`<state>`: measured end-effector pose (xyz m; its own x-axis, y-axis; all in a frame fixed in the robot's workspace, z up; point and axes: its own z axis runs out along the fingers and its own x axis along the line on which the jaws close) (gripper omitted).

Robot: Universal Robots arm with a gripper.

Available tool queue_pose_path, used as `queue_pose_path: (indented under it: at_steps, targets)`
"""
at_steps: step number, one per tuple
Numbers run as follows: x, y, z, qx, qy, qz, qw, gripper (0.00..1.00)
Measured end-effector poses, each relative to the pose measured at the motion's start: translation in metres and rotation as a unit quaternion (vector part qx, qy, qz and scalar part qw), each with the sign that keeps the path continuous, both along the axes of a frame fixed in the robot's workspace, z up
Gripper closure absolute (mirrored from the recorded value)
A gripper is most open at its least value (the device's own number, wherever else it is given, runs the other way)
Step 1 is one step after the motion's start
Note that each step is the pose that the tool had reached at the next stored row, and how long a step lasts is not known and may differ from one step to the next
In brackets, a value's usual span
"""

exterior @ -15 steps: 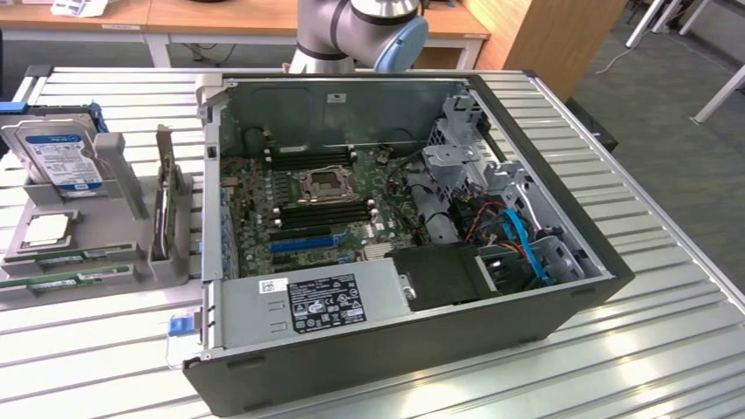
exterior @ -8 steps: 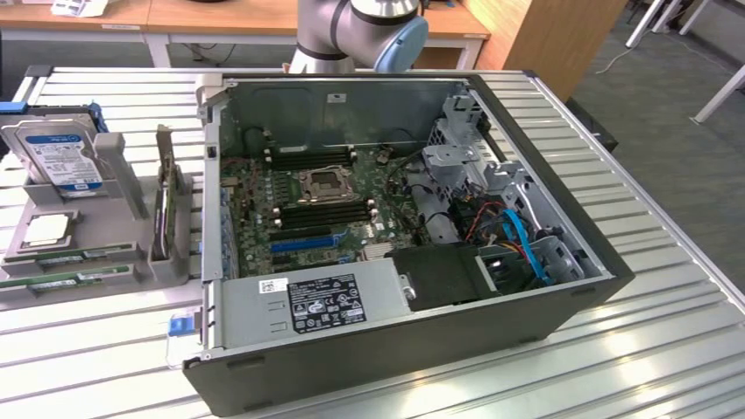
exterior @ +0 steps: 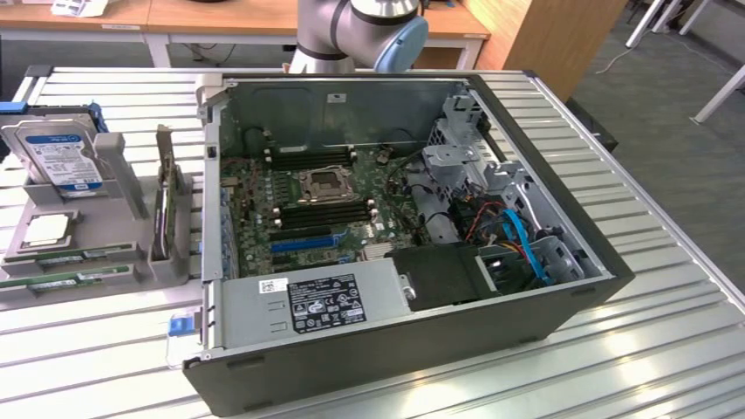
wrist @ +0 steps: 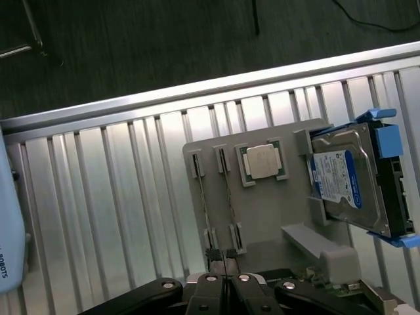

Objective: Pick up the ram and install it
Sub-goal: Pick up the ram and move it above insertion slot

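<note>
Long thin green ram (exterior: 82, 254), white-stickered, on edge in grey holder (exterior: 99, 229)

end effector (wrist: 222, 279): fingers pressed together, above grey holder (wrist: 275, 210) | ram (wrist: 226, 197): edge-on in holder slot | processor chip (wrist: 261, 161), hard drive (wrist: 344, 180): on holder | holder: on slatted bench (wrist: 118, 197)

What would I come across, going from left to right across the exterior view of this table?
Blue-labelled hard drive → upright expansion card → processor socket inside the open computer case → blue cables → bare slatted table.
</note>
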<state>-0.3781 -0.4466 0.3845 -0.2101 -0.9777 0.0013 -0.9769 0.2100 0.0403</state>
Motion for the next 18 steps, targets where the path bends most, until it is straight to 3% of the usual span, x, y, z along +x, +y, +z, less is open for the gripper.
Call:
queue_pose_path:
  at_steps: [14, 18]
  targets:
    - [0.0000, 0.0000, -0.0008, 0.0000, 0.0000, 0.010, 0.9999, 0.90]
    - [0.0000, 0.0000, -0.0012, 0.0000, 0.0000, 0.024, 0.9997, 0.90]
